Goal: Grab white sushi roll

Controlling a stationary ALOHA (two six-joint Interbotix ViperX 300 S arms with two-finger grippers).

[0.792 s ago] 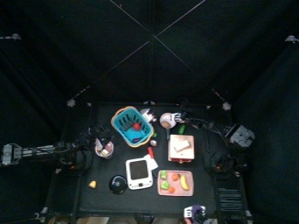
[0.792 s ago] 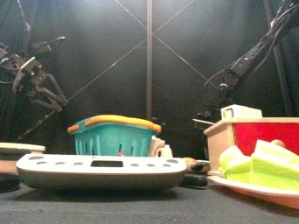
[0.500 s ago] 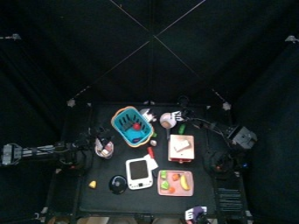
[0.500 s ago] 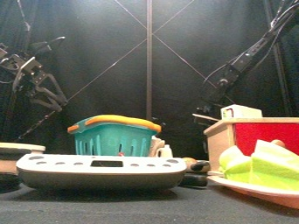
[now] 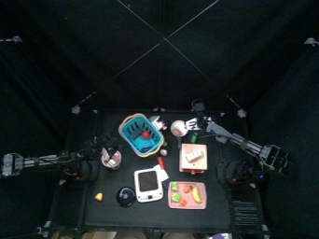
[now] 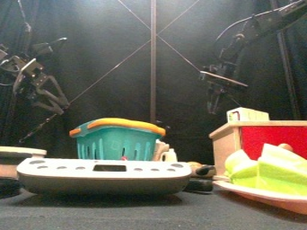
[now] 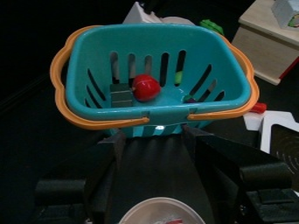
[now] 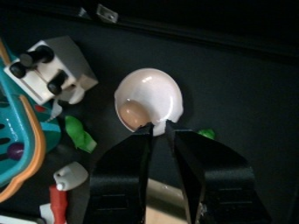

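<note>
Sushi: the white sushi roll (image 8: 149, 94) sits just beside the teal basket (image 5: 141, 133). The right gripper (image 8: 163, 129) is nearly closed and empty, higher than before.

From above, the larger things on my table (image 5: 88, 201) are clear enough to name; no white sushi roll I can pick out. In front view, scale (image 6: 106, 175) hides the teal basket (image 6: 117, 141) base, and the plate (image 6: 270, 196) is cut off at 4 o'clock. In my left wrist view, left gripper (image 7: 158, 136) sits below the basket's near rim.
</note>
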